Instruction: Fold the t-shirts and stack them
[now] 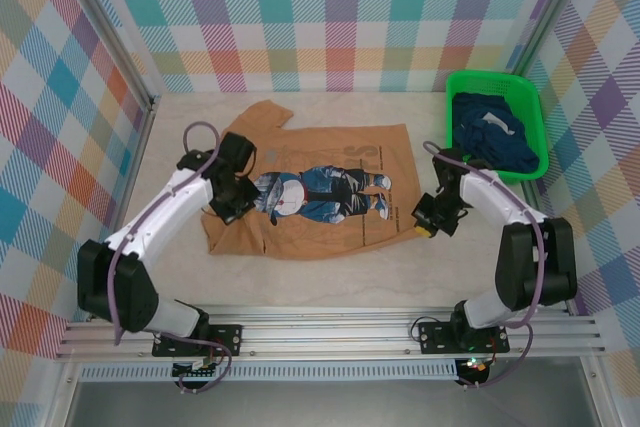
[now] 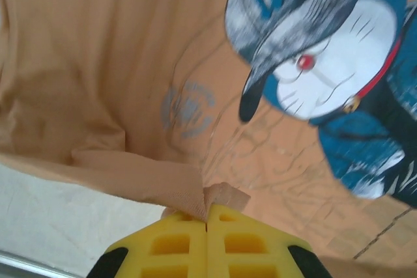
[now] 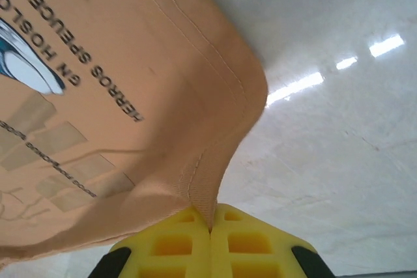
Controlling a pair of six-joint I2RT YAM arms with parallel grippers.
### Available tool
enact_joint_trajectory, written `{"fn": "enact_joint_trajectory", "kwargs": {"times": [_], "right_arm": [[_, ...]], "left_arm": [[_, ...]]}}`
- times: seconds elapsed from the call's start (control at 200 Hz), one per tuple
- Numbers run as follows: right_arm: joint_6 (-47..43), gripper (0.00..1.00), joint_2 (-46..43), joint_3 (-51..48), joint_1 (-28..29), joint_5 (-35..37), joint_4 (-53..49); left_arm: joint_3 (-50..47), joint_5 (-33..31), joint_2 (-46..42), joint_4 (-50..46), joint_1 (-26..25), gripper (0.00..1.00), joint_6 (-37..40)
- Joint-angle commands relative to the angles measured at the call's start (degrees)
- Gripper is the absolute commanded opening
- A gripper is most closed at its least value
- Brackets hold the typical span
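A tan-orange t-shirt [image 1: 330,162] with a blue-and-white cartoon print [image 2: 326,50] lies spread across the middle of the table. My left gripper [image 1: 222,209] is shut on a pinch of the shirt's cloth [image 2: 225,196] at its left side. My right gripper [image 1: 427,225] is shut on the shirt's hem corner [image 3: 208,193] at the right, and that corner is lifted off the table. Dark navy t-shirts [image 1: 495,137] lie bunched in the green basket.
The bright green mesh basket [image 1: 520,82] stands at the back right, close to my right arm. Checked cloth walls enclose the table on three sides. Bare pale tabletop [image 3: 339,135] lies right of the shirt and along the near edge.
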Motion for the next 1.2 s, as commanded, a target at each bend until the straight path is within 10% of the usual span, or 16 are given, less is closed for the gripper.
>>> {"fn": "enact_joint_trajectory", "kwargs": {"times": [0.0,1.195], "right_arm": [[-0.54,0.00,3.40,4.13,-0.52,0.16,0.77],[-1.61,0.00,21.52,24.17,-3.07,2.98,1.27]], "left_arm": [[7.77,0.51,5.22,2.62,2.94,0.00,8.58],[27.76,-2.76,21.81,1.22,12.47,0.00,17.70]]}}
